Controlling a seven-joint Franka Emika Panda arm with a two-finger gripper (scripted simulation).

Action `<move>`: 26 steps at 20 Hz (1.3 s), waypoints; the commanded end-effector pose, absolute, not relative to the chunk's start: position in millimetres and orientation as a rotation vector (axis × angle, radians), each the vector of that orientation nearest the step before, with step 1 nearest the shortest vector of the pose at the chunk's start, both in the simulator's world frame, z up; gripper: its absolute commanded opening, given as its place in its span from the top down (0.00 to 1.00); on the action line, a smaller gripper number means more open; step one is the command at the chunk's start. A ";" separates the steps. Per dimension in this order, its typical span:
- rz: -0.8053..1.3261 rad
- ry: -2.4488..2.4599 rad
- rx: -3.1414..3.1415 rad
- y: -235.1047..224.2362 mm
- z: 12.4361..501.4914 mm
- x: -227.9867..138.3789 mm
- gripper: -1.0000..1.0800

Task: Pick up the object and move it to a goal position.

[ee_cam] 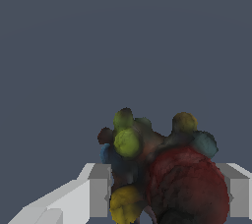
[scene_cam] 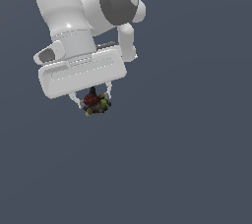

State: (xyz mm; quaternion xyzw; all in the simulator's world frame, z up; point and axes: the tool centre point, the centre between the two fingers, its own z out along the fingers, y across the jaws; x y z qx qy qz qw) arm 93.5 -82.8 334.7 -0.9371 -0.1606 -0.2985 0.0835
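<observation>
White end effector [scene_cam: 93, 101] pinching a small dark lumpy clump [scene_cam: 96, 104] speckled red, yellow, green and blue.

In the exterior view the white-and-grey robot arm [scene_cam: 74, 12] reaches down from the upper left, its broad white hand tilted, and the two thin fingers [scene_cam: 75, 99] close on either side of the clump, which sits between their tips and pokes out just below them. The wrist view shows the same grip up close — the clump [ee_cam: 162, 174], with its large dark-red lobe and yellow-green knobs, is squeezed between the two pale grey pads [ee_cam: 100, 191], one at each side. Behind everything lies a plain slate-blue background [scene_cam: 197, 159]; whether the clump touches any surface cannot be told.
</observation>
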 end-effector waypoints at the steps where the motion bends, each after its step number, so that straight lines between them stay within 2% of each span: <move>1: -0.937 -0.506 -2.767 -91.8 352.4 95.0 1.00; 16: -1.191 -0.655 -2.562 -154.1 456.4 95.4 1.00; 26: -1.276 -0.704 -2.476 -181.8 494.5 92.4 1.00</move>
